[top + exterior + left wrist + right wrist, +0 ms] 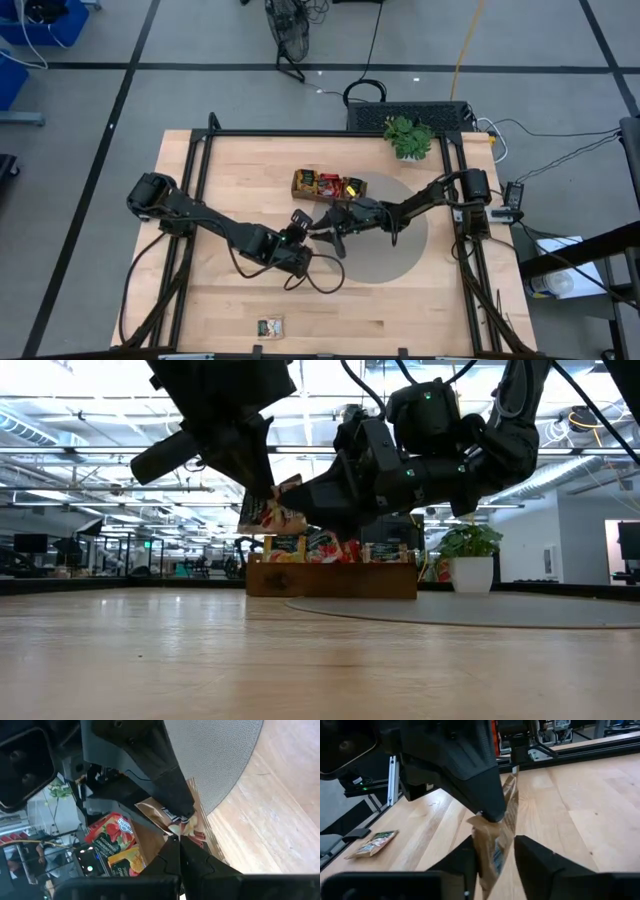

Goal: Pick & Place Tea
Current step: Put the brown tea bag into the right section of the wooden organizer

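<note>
Midair, left gripper (262, 488) pinches sachet (272, 510) on edge, upright

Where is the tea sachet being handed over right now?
In the high view, the sachet hangs mid-table between the left end effector and the right end effector, just in front of the wooden tray.

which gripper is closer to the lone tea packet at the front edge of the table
Left. The left gripper is up-table of the packet, slightly right; the right gripper meets it there, a little farther over.
</note>
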You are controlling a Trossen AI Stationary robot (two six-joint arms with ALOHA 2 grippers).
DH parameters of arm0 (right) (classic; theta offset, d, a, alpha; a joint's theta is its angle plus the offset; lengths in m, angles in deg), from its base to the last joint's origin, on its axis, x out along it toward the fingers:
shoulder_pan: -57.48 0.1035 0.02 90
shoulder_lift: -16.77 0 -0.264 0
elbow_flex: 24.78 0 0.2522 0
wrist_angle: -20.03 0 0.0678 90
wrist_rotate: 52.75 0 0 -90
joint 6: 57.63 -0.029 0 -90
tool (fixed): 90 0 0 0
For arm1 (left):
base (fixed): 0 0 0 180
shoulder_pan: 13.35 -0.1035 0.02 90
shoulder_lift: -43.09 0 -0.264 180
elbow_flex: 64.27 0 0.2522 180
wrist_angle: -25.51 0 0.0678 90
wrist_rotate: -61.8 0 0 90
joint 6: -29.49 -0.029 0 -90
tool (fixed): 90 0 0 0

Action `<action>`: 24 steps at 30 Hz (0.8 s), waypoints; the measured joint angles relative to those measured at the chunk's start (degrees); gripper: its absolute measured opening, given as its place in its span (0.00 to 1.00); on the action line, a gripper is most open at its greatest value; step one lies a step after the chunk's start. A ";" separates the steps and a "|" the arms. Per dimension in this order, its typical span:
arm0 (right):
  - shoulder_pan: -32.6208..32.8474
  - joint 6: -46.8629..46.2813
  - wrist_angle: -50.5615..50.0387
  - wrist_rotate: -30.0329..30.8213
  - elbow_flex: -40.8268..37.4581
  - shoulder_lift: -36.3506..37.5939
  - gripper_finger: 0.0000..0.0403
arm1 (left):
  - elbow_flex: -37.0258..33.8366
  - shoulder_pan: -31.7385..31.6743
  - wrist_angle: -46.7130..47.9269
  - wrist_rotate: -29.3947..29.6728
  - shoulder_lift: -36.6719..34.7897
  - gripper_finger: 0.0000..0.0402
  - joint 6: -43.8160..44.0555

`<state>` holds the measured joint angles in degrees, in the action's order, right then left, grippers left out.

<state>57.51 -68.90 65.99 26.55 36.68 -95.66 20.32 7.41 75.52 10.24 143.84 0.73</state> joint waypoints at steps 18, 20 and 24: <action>-1.33 3.09 -6.88 2.09 -0.07 0.02 0.02 | 0.00 4.06 0.00 0.40 -2.17 0.08 14.28; -1.27 3.70 -8.27 4.43 -0.44 0.09 0.02 | 0.00 5.07 -0.07 0.66 -4.14 0.08 16.83; -0.70 6.56 -5.67 5.81 -1.93 2.89 0.02 | -0.01 5.99 1.08 1.49 -9.55 0.08 27.24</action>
<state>56.81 -62.34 60.32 32.36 34.75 -92.77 20.30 13.40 76.60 11.72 134.29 27.97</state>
